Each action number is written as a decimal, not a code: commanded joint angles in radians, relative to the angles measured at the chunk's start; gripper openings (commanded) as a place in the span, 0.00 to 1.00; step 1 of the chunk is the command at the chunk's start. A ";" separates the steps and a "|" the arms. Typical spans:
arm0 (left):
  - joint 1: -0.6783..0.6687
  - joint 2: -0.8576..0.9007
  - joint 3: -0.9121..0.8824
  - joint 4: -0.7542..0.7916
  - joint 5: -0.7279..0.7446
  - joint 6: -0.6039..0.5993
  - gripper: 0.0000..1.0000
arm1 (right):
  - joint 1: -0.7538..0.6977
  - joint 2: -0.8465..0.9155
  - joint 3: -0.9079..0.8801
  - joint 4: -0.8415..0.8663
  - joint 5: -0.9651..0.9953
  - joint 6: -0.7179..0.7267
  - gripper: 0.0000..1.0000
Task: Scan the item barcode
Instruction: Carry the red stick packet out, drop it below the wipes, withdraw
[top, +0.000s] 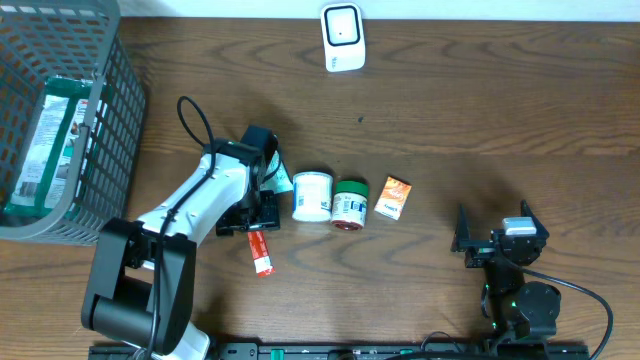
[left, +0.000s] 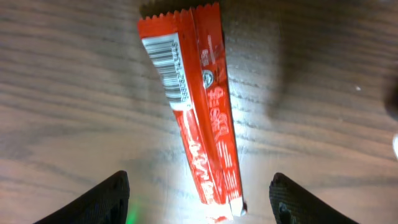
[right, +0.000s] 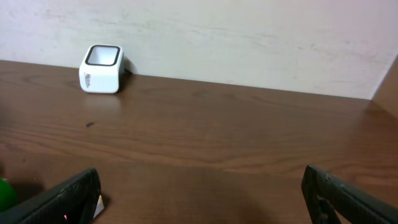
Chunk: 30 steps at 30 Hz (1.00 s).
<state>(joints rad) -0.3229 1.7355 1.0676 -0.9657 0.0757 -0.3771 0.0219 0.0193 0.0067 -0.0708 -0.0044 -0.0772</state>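
- red candy bar (top: 261, 251) (left: 200, 118): a long, slim, glossy red wrapper with white lettering and crimped, saw-toothed ends; lies flat on the tabletop, near the front edge and left of its middle; runs roughly front to back, a little slanted
- barcode (left: 169, 70): black bars on a white patch at one end of the wrapper, along one long side; faces up, uncovered
- scanner (top: 343, 37) (right: 101, 68): small white rounded box with a dark-framed window; stands at the far edge, about midway along it
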 joint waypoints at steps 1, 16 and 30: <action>-0.001 -0.039 0.106 -0.057 -0.010 0.000 0.70 | -0.014 -0.001 -0.001 -0.004 0.002 -0.006 0.99; -0.001 -0.594 0.375 -0.086 -0.461 0.009 0.70 | -0.014 -0.001 -0.001 -0.004 0.002 -0.006 0.99; -0.001 -0.909 0.413 0.131 -0.645 0.011 0.70 | -0.014 -0.001 -0.001 -0.004 0.002 -0.006 0.99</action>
<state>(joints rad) -0.3237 0.8078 1.4532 -0.8318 -0.5457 -0.3691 0.0219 0.0193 0.0067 -0.0708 -0.0044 -0.0772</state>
